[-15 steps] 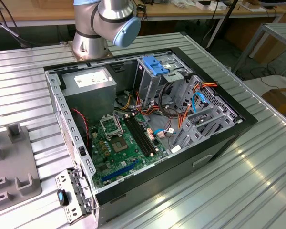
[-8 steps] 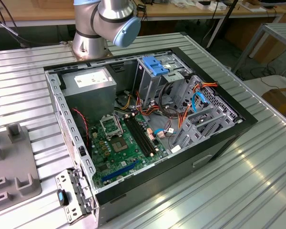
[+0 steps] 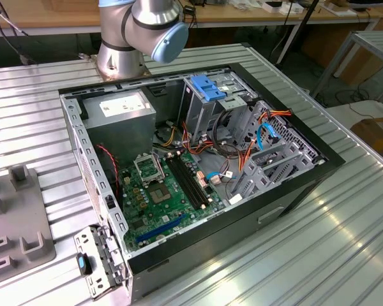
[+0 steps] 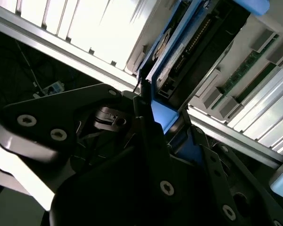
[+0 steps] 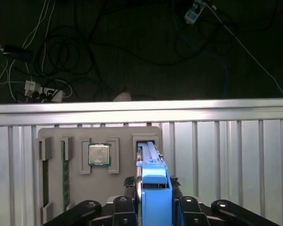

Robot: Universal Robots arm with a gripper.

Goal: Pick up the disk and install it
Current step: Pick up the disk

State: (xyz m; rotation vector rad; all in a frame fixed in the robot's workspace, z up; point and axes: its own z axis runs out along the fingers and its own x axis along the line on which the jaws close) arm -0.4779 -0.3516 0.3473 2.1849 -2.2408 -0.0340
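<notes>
claw [image 5: 154, 184] clamped on the blue-railed disk [image 5: 152, 165], standing on edge at a slot of the grey holder [image 5: 75, 136] on the counter [image 5: 226, 155]; so narrow a grip may let it tilt and jam there.

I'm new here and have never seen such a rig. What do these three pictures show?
It is a robot arm standing on a ribbed metal table. The exterior view, from a camera off the arm, shows an open computer case on that table. Both wrist views come from cameras riding on the arm. In the first wrist view the end effector is closed on the disk, a drive in a blue carrier, over a grey tray holding a processor chip. The second wrist view shows that grip close up.
</notes>
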